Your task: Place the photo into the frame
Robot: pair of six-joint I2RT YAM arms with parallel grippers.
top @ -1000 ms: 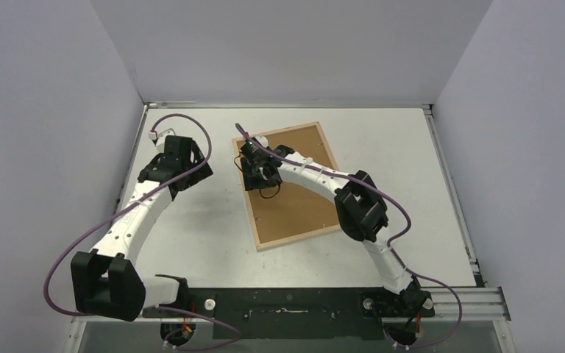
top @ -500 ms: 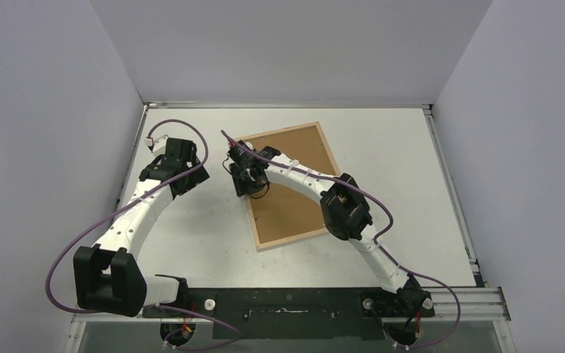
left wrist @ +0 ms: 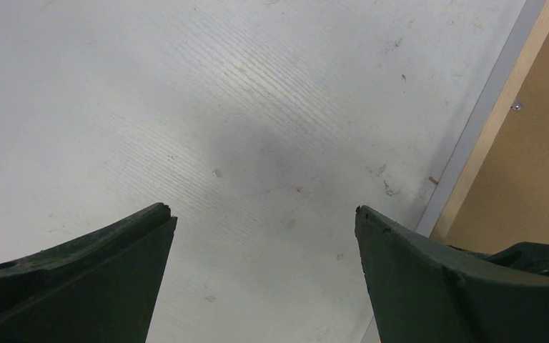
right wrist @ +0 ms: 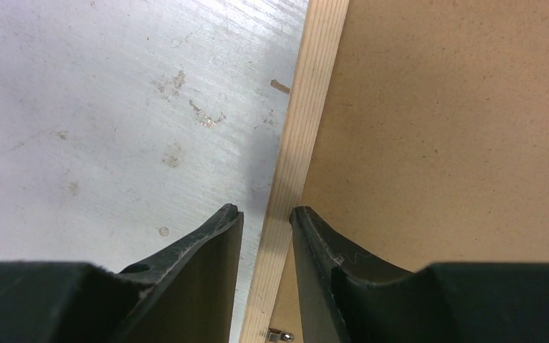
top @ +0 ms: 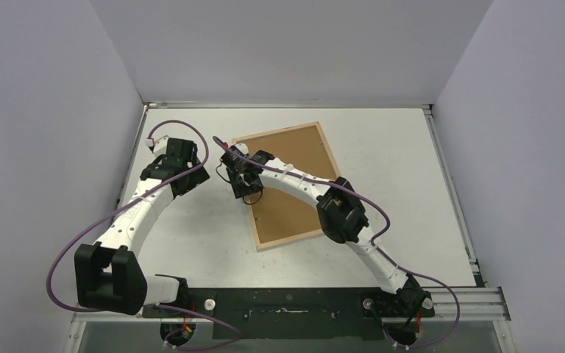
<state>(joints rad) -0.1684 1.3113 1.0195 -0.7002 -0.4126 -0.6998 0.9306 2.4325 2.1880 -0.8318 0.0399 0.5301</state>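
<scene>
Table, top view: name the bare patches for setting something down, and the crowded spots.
Widest bare table: between the frame's right rim and the right edge. Also free: the far strip along the back wall, and the near strip between frame and base rail. Crowded: the gap between left claw and the frame's left rim, where the right claw sits.

Pale grained wood frame (right wrist: 307, 107), plain brown backing board (right wrist: 457, 128), white speckled table (left wrist: 186, 107)

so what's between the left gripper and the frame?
Only bare table: in the left wrist view it runs from the open left gripper to the frame's wooden rim. The right gripper straddles that rim.
</scene>
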